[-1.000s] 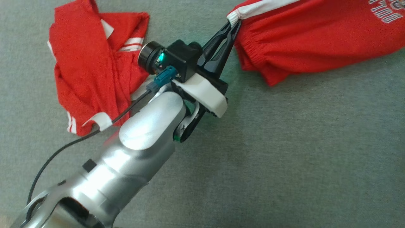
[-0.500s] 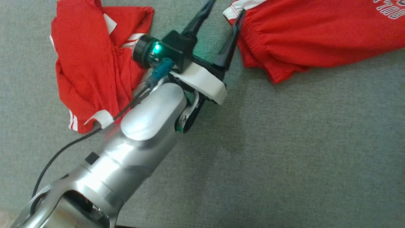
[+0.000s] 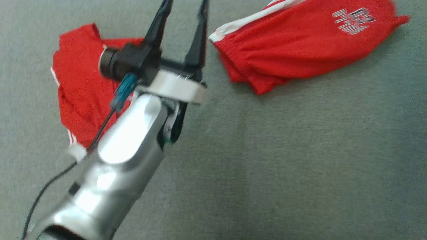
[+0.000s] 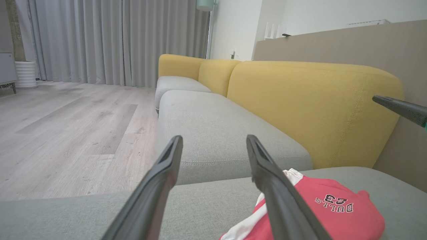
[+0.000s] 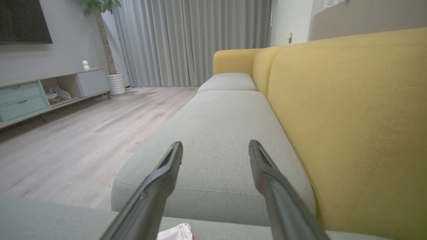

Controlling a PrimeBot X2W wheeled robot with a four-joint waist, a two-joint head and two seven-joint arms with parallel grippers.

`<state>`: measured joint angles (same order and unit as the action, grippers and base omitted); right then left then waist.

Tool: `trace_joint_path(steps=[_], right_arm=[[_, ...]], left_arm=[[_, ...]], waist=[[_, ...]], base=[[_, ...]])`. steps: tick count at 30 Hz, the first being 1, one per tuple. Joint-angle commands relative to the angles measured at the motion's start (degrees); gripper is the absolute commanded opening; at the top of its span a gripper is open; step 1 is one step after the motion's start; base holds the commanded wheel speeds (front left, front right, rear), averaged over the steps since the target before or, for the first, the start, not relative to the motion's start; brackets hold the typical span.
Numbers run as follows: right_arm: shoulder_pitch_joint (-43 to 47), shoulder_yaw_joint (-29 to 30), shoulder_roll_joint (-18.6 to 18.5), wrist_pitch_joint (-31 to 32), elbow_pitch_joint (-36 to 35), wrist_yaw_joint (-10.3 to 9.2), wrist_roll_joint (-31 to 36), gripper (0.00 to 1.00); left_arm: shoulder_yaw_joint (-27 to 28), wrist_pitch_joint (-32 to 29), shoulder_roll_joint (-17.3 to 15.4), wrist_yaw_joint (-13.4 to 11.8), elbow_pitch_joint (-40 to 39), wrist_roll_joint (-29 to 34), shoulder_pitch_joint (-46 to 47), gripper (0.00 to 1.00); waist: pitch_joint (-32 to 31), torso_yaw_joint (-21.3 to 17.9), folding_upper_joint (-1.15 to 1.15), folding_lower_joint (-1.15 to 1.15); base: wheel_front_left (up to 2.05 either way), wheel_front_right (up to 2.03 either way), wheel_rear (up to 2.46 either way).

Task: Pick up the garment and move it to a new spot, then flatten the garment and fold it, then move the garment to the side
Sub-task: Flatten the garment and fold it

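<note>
The shorts [image 3: 300,43] are lying bunched on the seat [image 3: 300,166], just right of the left gripper [image 3: 184,10] — both it and the right gripper [image 5: 215,145] are gaping, holding nothing. I'd be lifting straight clear — avoiding snagging the waistband [image 3: 233,63].

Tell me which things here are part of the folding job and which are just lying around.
Job: red Bulls 23 shorts; left gripper, open; right gripper, open; grey sofa seat as work surface.
Lying about: crumpled red white-striped garment; yellow backrest; TV cabinet; potted plant; curtains.
</note>
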<state>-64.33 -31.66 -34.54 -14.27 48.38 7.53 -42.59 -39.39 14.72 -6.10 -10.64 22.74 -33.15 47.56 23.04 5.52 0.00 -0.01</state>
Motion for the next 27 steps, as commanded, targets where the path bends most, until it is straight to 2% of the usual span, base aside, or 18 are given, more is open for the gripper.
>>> trace_joint_path(steps=[1, 6, 10, 14, 22, 27], right_arm=[[3.52, 0.95, 0.27, -0.61, -2.80, -0.04, -0.58, 1.00], [12.97, 5.82, 2.55, -0.71, -8.72, -0.04, 0.54, 1.00], [22.07, 10.57, 5.28, -0.72, -13.83, -0.04, 4.06, 1.00], [31.32, 15.46, 9.61, -0.72, -18.25, -0.04, 8.07, 1.00], [48.00, 24.04, 21.26, -0.63, -26.91, -0.04, 16.54, 1.00], [51.29, 26.67, 24.37, 0.75, -30.27, -0.04, 19.62, 1.00]], left_arm=[[3.13, 0.27, -1.69, -0.28, -2.78, 0.84, -1.43, 1.00], [6.19, 0.27, -2.43, 0.06, -4.87, 3.40, -8.01, 1.00], [7.83, 0.27, -2.42, 0.87, -5.50, 5.39, -13.55, 1.00], [9.42, 0.28, -1.73, 1.60, -5.51, 6.84, -18.74, 1.00], [13.21, 0.28, 0.38, 2.26, -6.20, 9.37, -27.89, 1.00], [13.79, 0.28, 0.88, 2.73, -6.34, 12.13, -29.05, 1.00]], waist=[[-3.40, -2.55, 0.00, 0.01], [-7.25, -4.40, 0.00, 0.01], [-9.98, -5.62, 0.00, 0.01], [-12.31, -6.53, 0.00, 0.01], [-14.81, -7.66, 0.00, 0.01], [-14.36, -7.47, 0.00, 0.01]], base=[[0.00, 0.00, 0.00], [0.00, 0.00, 0.00], [0.00, 0.00, 0.00], [0.00, 0.00, 0.00], [0.00, 0.00, 0.00], [0.00, 0.00, 0.00]])
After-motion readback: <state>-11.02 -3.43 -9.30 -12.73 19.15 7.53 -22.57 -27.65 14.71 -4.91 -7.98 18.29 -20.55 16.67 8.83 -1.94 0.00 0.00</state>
